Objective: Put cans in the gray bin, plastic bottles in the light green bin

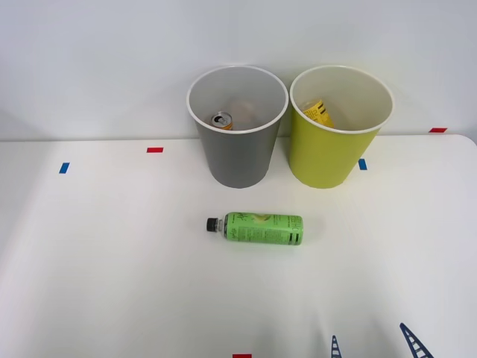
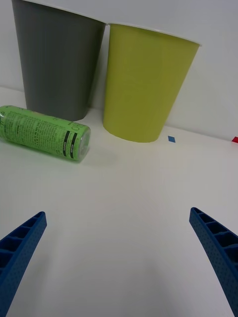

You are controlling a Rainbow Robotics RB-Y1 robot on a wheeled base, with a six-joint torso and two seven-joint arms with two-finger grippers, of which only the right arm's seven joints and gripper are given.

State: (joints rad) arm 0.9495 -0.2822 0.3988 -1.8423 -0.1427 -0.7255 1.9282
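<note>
Bottle (image 1: 257, 228) lies on its side on the counter (image 1: 112, 261), just before the gray bin (image 1: 237, 160) and light green bin (image 1: 332, 156), within easy reach for sorting. A can (image 1: 221, 121) already sits inside the gray bin. The right pincer (image 2: 119, 247) hangs spread wide, gripping nothing, well short of the bottle.

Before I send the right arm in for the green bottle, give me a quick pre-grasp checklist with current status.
1. Right gripper open and empty: ok.
2. Green bottle lying on its side on the table, unobstructed: ok.
3. Bottle cap on: ok.
4. Light green bin upright, mouth open: ok; a yellow-labelled item already lies inside.
5. Can in the gray bin: ok.
6. Gripper lined up over the bottle: not ok; the bottle lies off to one side.
</note>
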